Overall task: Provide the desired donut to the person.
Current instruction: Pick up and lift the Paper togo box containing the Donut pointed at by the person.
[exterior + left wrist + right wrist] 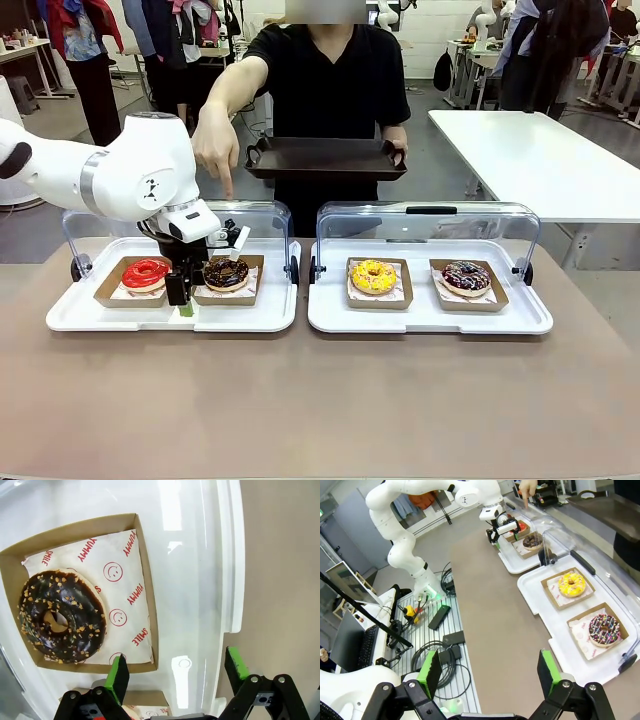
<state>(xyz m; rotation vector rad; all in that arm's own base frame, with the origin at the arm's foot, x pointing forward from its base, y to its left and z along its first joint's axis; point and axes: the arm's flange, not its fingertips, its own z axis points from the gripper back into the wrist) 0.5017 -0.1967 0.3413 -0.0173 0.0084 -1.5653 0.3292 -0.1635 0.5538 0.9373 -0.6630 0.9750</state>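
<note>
On the brown counter (320, 400), two white plastic trays side by side, each with a clear domed lid (262, 215) tipped up at the back. In the left white tray (170, 322): a red-glazed ring donut (146, 272) and a chocolate donut with nut crumbs (226, 272), each in its own shallow brown cardboard box (75, 539) lined with printed paper. In the right white tray (430, 322): a yellow-iced donut (374, 276) and a chocolate donut with coloured sprinkles (466, 276), boxed likewise.

Low over the near part of the left tray, between its two boxes and just beside the nut-crumb donut, the left tool (186, 303), jaws spread wide, nothing gripped. High above the counter's near side and well apart from the trays, the right tool (488, 672), jaws equally wide, nothing between them.

Across the counter, the person in a black T-shirt (330, 80): pointing hand (216, 148) with index finger aimed down above the nut-crumb donut, other hand holding a flat black rectangular tray (325, 158) in front of the body.
</note>
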